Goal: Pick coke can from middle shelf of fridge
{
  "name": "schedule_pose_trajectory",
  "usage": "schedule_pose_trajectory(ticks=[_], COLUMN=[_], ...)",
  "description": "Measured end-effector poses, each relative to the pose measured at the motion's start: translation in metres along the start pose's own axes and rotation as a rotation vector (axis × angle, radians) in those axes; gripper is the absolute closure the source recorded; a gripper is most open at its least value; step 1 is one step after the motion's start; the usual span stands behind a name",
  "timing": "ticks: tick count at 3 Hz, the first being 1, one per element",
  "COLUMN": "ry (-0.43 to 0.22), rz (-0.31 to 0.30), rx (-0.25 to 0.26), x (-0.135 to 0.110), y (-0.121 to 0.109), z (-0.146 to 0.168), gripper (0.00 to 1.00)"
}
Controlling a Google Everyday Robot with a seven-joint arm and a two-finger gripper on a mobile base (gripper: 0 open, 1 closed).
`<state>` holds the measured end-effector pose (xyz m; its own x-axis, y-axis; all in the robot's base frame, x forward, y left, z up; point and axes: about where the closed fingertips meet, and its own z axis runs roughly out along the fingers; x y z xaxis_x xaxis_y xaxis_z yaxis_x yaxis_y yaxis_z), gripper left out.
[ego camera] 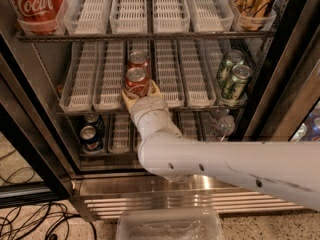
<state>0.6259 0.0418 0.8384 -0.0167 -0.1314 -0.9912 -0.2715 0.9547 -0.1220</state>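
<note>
A red coke can (136, 80) with a silver top stands at the front of a white lane tray on the middle shelf (172, 98) of the fridge (150, 186). A second red can (137, 60) stands right behind it. My gripper (140, 92) reaches in from below on the white arm. Its tan fingers (126, 97) sit against both sides of the front can's lower half. The can still rests upright on the shelf.
Two green cans (233, 76) stand at the shelf's right end. A large red Coca-Cola container (35, 6) is on the top shelf, left. Dark cans (90, 134) sit on the lower shelf. A clear plastic bin (170, 226) and cables (30, 221) lie on the floor.
</note>
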Motion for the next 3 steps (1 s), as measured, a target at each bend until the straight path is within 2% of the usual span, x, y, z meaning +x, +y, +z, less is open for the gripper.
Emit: schedule_pose_trajectory(ticks=[1, 3], ry=[0.009, 0.033], rz=[0.022, 0.039], rx=[-0.054, -0.107], x=[-0.016, -0.028], y=[0.001, 0.001], z=[0.0, -0.004], gripper=[1.0, 1.0])
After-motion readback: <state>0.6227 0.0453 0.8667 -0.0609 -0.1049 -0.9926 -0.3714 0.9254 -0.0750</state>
